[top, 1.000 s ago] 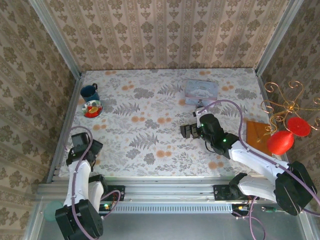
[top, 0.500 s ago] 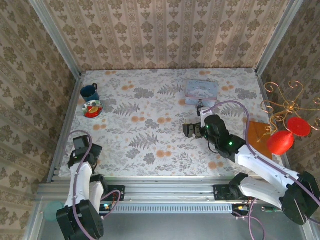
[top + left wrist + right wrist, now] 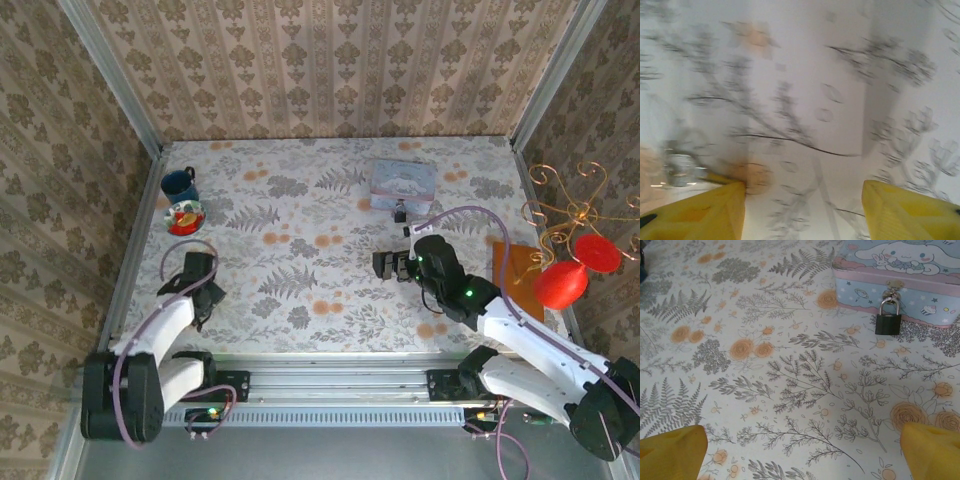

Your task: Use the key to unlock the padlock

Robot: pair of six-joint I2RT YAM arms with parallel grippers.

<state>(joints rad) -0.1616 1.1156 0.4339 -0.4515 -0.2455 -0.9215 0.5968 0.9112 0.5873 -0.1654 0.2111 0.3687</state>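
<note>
Padlock [image 3: 888, 320] hooked on the tin [image 3: 900, 275] clasp, untouched.
Right tool [image 3: 802, 445] is hovering released, facing it; left tool [image 3: 802, 195] is hanging over the worktop [image 3: 790, 75], spread, gripping nothing.

No legible text, label or number anywhere.

The tin [image 3: 403, 183] stands on the table [image 3: 300, 330], far and to the right. The padlock [image 3: 888, 320] hangs from the clasp on its front side. The right gripper [image 3: 390, 265] is before the padlock, apart from it. At the far left stands a mug [image 3: 180, 184], with a small dish [image 3: 185, 217] just before it. The left gripper [image 3: 205, 293] is nearer, before the dish.
</note>
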